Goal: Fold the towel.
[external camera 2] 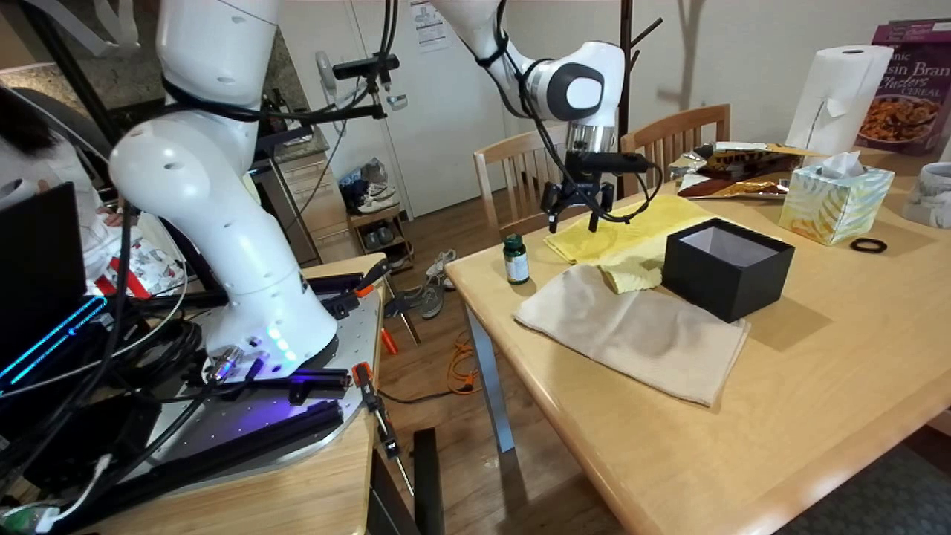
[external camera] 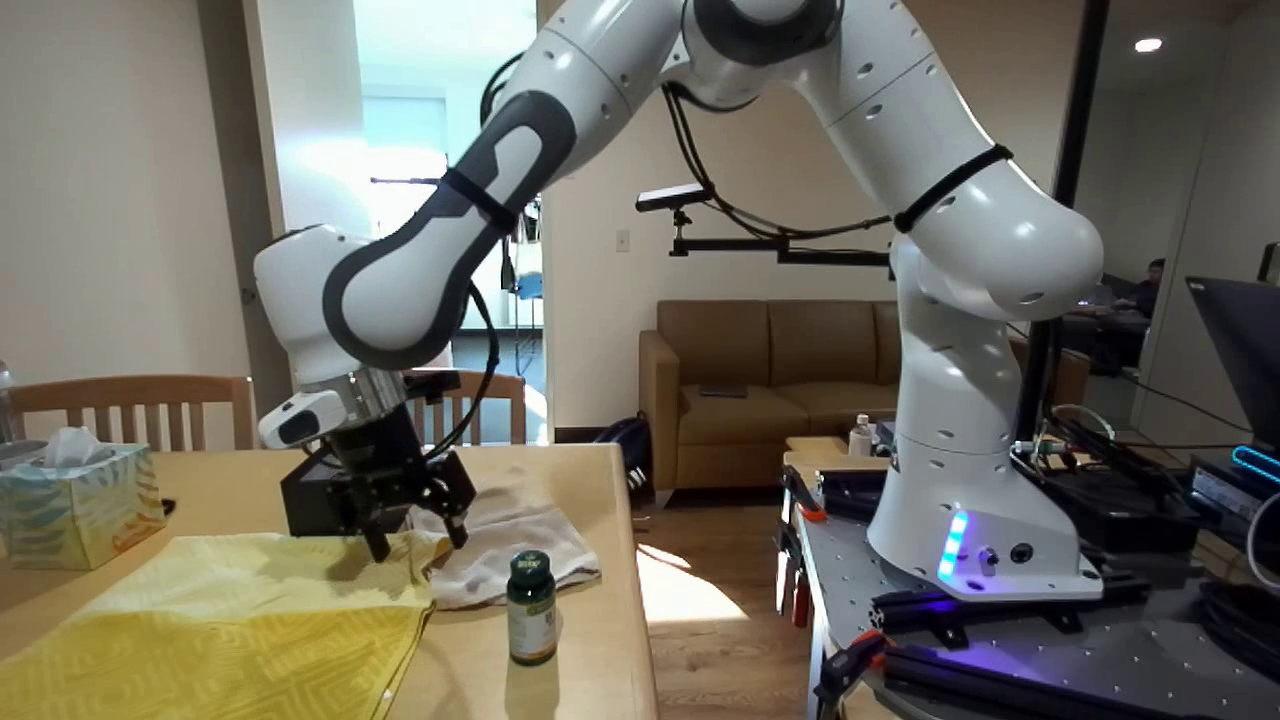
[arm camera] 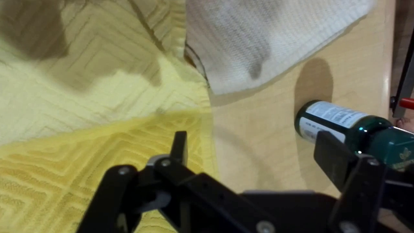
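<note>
In an exterior view the towel [external camera: 230,650] lies at the left, on the table [external camera: 600,650], pale at the back, deeper yellow in front. It should prove light, limp and hard to harm, its textured pile giving some purchase. Its bordered right edge looks the best place to pinch; a grab mid-towel would likely bunch it. Next comes the gripper [external camera: 418,543], above that edge and pointing down, jaws spread wide around nothing. Beyond stands the bottle [external camera: 532,610], near enough to be knocked. Farthest right the arm [external camera: 880,120] is rooted, arched high, its forearm sloping down leftward.
</note>
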You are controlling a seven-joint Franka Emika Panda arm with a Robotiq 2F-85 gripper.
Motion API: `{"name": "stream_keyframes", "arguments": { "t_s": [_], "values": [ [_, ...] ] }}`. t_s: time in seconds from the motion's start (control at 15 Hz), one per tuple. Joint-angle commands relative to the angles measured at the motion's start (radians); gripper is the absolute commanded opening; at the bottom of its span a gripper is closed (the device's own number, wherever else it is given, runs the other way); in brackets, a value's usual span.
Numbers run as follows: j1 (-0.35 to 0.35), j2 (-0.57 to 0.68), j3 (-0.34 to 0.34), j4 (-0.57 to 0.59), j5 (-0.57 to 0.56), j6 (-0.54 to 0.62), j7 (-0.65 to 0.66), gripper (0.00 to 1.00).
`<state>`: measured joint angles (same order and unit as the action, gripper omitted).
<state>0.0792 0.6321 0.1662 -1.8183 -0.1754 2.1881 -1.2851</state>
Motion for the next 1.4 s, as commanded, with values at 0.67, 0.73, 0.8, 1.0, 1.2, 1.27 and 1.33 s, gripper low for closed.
{"name": "stream_keyframes", "arguments": {
  "t_s": [0.67,0.73,0.8,1.0,1.2,1.27,1.33],
  "values": [
    [-0.028,0.278,0.027,0.163,0.043,-0.014,-0.040,0.67],
    [-0.031,0.287,0.030,0.170,0.042,-0.009,-0.044,0.60],
    [-0.034,0.295,0.033,0.179,0.043,-0.009,-0.046,0.53],
    [-0.033,0.292,0.037,0.191,0.044,-0.041,-0.047,0.35],
    [-0.029,0.288,0.039,0.198,0.041,-0.071,-0.047,0.16],
    [-0.030,0.286,0.041,0.197,0.043,-0.075,-0.046,0.10],
    [-0.034,0.284,0.047,0.198,0.052,-0.085,-0.047,0.55]
  ]
}}
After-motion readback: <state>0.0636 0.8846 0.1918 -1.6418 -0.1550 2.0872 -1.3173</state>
